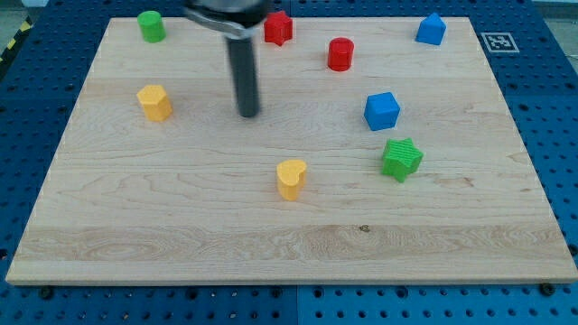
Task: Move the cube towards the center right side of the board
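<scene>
1. The rod is seen coming down from the view's top, and my tip [248,114] is planted on the wooden board [181,226], left of centre in the upper half.
2. No fingers are carried on this rod; nothing is gripped, and no block is touched by my tip.
3. The blue cube [381,110] is found right of centre, in the upper-middle band, well apart from my tip with bare wood between them.
4. Just below the cube, slightly to its right, the green star [402,158] is parked, near but not touching.
5. To the cube's right, open wood is seen all the way to the board's right edge.
6. Up top, the red cylinder [340,54] is placed above and left of the cube, and the red star [279,28] sits close to the top edge, just right of the rod.
7. The top right corner is occupied by a blue house-shaped block [431,29].
8. On the left, the green cylinder [151,25] is tucked by the top edge, and a yellow block [154,102] stands left of my tip.
9. A yellow heart [291,179] is set near the middle, below my tip; beneath it a wide strip runs to the bottom edge.
</scene>
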You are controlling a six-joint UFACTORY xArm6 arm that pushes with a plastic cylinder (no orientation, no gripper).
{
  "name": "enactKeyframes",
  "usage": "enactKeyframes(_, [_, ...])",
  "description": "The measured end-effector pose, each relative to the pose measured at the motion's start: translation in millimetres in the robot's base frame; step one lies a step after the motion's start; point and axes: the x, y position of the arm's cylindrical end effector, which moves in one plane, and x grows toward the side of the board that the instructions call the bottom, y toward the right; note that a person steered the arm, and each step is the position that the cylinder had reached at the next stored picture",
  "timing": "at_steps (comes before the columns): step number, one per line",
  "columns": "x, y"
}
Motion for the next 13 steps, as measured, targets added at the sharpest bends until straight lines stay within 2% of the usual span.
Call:
enactKeyframes(1, [13.2, 24.9])
enactKeyframes(3, [13.2, 26.0])
enactKeyframes(6, [13.2, 160.4])
enactKeyframes(8, [4.5, 132.1])
enactKeyframes(9, [4.4, 145.9])
enactKeyframes(11, [1.2, 214.3])
enactKeyframes(12, [-8.3, 213.9])
enactKeyframes(13, [-38.3, 199.1])
